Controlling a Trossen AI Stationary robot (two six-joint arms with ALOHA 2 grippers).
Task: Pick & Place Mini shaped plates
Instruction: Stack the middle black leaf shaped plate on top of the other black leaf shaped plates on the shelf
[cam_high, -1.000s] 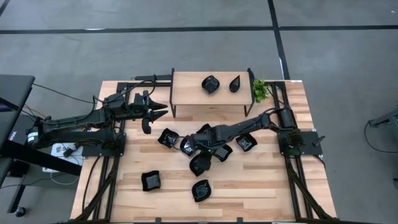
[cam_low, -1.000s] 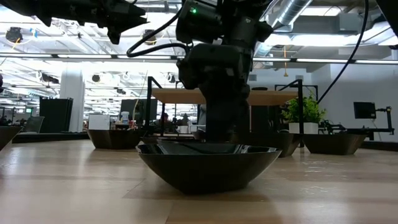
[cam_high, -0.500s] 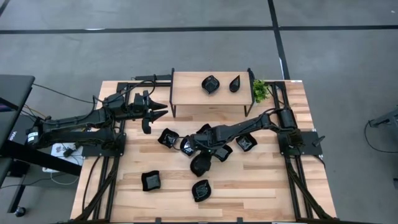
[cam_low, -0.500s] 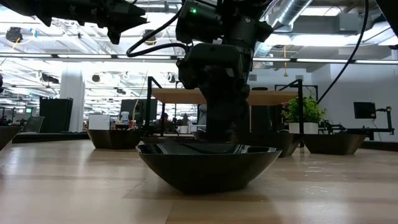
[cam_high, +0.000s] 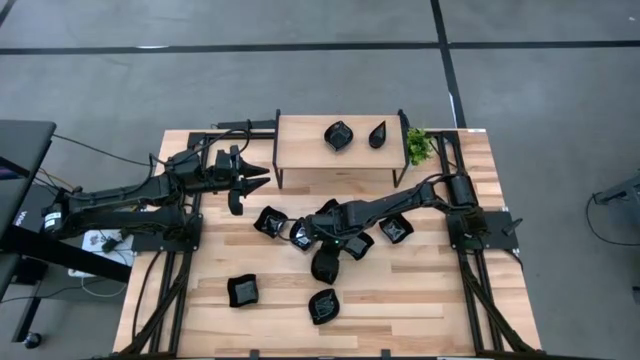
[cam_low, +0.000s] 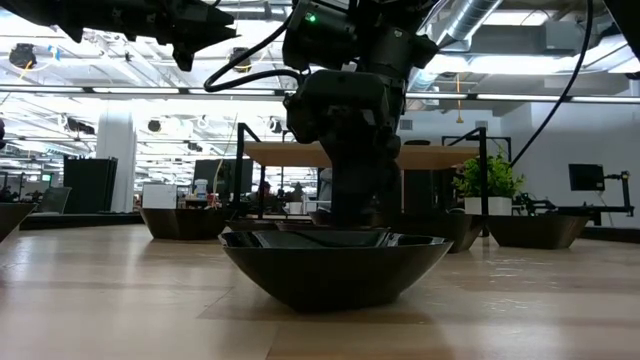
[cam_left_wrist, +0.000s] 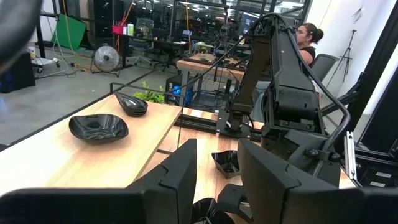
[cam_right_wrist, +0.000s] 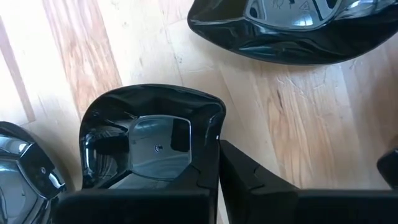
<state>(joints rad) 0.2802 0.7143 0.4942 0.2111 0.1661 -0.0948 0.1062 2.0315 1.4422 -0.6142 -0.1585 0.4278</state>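
Right gripper at tabletop centre, jaws clenched on the rim of a wavy-edged mini plate. More black plates lie around it; two sit on the raised shelf at 12 o'clock. Left gripper hovers at 10 o'clock, jaws parted, empty.

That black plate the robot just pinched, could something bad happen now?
Maybe. The right gripper pinches only the rim of the plate, so the glossy dish might slip or tilt when lifted. Other plates crowd close around it, so it could bump them. The left gripper waits near the raised shelf.
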